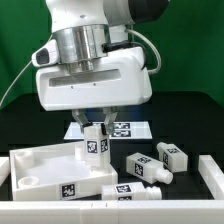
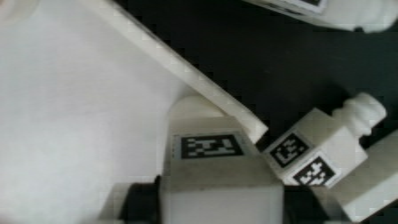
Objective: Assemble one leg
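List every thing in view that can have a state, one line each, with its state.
gripper, jaws shut on the held leg.
held leg, upright above the panel; whether it is seated cannot be told.
panel, lying flat on the table.
loose legs, three, lying on their sides.
marker board, flat on the table.

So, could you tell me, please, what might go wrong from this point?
The short white plastic leg in the gripper stands upright over the large white tray-like panel; its seat is hidden, so it may come down off-line and jam. A loose white leg lies close by the panel's edge and could get knocked.
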Motion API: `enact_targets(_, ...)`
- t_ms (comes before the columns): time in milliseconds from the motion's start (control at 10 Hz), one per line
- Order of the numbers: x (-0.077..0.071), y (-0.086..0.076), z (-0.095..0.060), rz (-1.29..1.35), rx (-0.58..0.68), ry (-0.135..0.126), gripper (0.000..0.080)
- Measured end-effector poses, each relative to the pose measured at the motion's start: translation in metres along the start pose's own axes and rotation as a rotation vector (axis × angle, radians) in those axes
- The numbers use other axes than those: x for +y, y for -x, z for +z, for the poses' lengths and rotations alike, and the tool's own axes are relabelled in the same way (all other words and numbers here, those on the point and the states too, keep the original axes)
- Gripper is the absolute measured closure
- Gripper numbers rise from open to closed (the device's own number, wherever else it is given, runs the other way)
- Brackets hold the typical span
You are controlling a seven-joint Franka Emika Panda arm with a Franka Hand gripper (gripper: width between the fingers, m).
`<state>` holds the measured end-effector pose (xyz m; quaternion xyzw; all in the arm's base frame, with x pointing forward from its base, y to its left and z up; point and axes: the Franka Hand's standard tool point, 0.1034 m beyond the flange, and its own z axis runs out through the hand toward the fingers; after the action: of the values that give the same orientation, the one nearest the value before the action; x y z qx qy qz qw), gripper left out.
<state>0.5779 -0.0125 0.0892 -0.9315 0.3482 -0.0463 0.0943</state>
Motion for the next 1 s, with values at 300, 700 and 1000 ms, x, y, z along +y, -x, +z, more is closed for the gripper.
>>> enact_targets(300, -0.0045, -0.0009, 0.0006, 0.183, -0.017, 0.003, 0.0515)
enact_targets(700, -0.0024, -0.0059, 0.0004, -0.049, -0.001, -0.004, 0.0217)
enact_targets(1000, -0.0022, -0.006, 0.0005, -0.283, -0.001, -0.004, 0.0151)
